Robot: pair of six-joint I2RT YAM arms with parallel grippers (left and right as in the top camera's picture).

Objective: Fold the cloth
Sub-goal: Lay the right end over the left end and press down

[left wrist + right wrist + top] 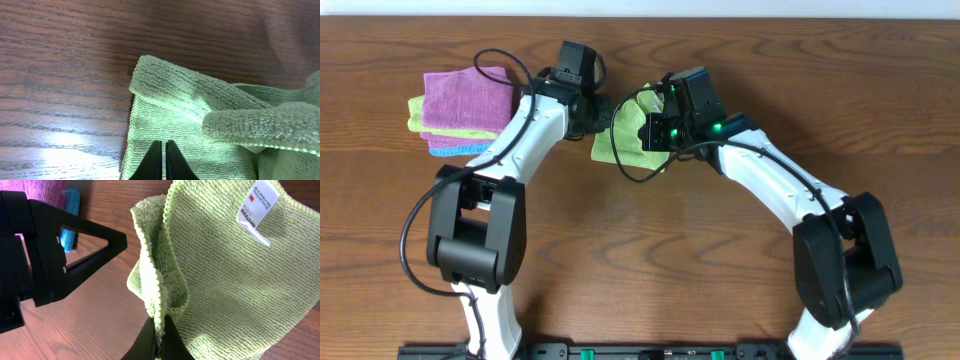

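Note:
The lime-green cloth (618,140) lies crumpled on the wooden table between my two grippers. My right gripper (160,322) is shut on a raised fold of the cloth's edge (152,287), and the rest of the cloth (235,280) spreads out to its right with the white tag (257,210) showing on top. My left gripper (164,146) is shut, its tips over a flat part of the cloth (150,115) near a corner, with nothing seen between them. A rolled fold (260,127) lies to its right. From overhead the left gripper (603,116) and the right gripper (644,135) nearly meet.
A stack of folded cloths sits at the back left: pink-purple (470,92) on top, a lime-green layer (418,112) under it, teal-blue (455,150) at the bottom. In the right wrist view the left arm's black body (50,255) stands close on the left.

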